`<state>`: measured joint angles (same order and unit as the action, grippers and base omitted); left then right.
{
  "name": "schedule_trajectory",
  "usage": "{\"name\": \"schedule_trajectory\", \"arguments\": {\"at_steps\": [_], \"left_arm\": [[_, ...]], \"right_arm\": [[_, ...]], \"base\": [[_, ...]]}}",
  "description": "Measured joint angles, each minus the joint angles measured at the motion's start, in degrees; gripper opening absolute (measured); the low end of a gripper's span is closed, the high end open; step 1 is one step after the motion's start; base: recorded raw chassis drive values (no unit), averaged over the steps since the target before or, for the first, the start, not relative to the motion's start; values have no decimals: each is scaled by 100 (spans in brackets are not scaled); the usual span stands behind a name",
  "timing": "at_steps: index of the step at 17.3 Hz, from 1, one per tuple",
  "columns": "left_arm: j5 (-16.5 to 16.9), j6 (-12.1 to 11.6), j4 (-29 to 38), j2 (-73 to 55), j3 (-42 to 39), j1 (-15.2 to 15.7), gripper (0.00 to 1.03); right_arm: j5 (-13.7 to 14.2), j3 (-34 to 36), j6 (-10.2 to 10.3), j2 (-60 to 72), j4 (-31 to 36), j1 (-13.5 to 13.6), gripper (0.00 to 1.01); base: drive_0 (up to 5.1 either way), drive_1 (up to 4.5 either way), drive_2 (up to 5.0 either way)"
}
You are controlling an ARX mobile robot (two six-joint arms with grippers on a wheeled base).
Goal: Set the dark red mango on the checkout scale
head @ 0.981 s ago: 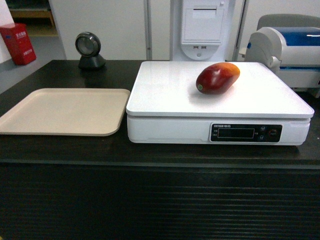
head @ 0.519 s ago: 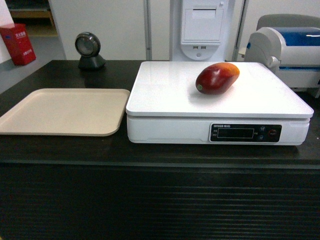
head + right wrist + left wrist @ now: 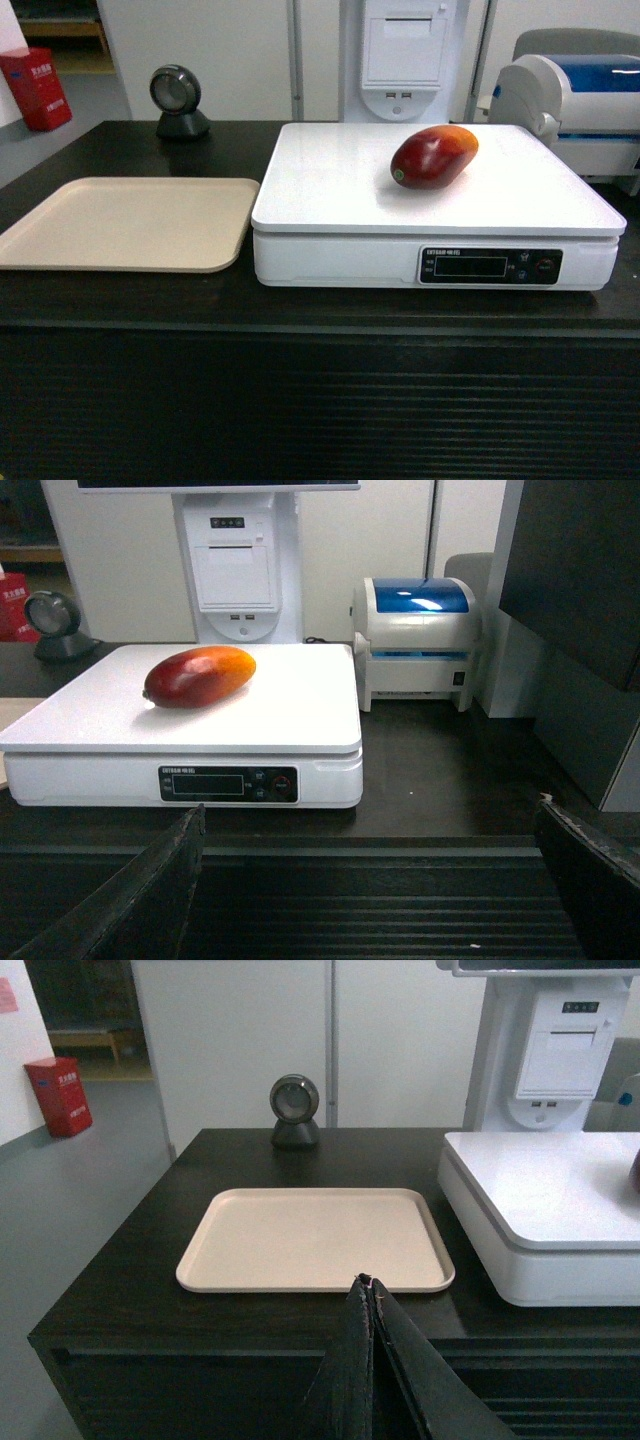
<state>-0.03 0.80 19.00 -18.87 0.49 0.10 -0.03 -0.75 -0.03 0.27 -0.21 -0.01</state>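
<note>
The dark red mango (image 3: 434, 156) lies on its side on the white platform of the scale (image 3: 330, 190), toward the back right; it shows too in the right wrist view as the mango (image 3: 199, 676) on the scale (image 3: 300, 710). The scale stands on the black checkout (image 3: 300, 400). Neither gripper appears in the head view. My left gripper (image 3: 367, 1282) is shut with nothing in it, held in front of the counter near the beige tray. My right gripper (image 3: 370, 815) is open wide and empty, back from the counter's ribbed front.
A beige tray (image 3: 130, 222) lies left of the scale. A round black scanner (image 3: 178, 100) stands at the back left. A white-and-blue printer (image 3: 580, 100) sits at the right, a white terminal post (image 3: 405, 55) behind the scale, a red box (image 3: 35, 88) on the floor.
</note>
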Motion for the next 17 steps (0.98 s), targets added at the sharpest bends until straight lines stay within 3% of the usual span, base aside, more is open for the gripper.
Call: {"name": "schedule_trajectory", "arguments": {"at_steps": [11, 13, 17], "left_arm": [[-2, 0, -916, 909, 0, 0, 2], [17, 0, -1910, 1578, 4, 0, 2], [0, -2, -1943, 1853, 4, -2, 2]], "right_arm": [[0, 0, 0, 0, 0, 0, 98], [2, 0, -2, 0, 0, 0, 98], [2, 0, 0, 0, 0, 0, 98]], "base": [[0, 0, 0], [0, 0, 0], [0, 0, 0]]}}
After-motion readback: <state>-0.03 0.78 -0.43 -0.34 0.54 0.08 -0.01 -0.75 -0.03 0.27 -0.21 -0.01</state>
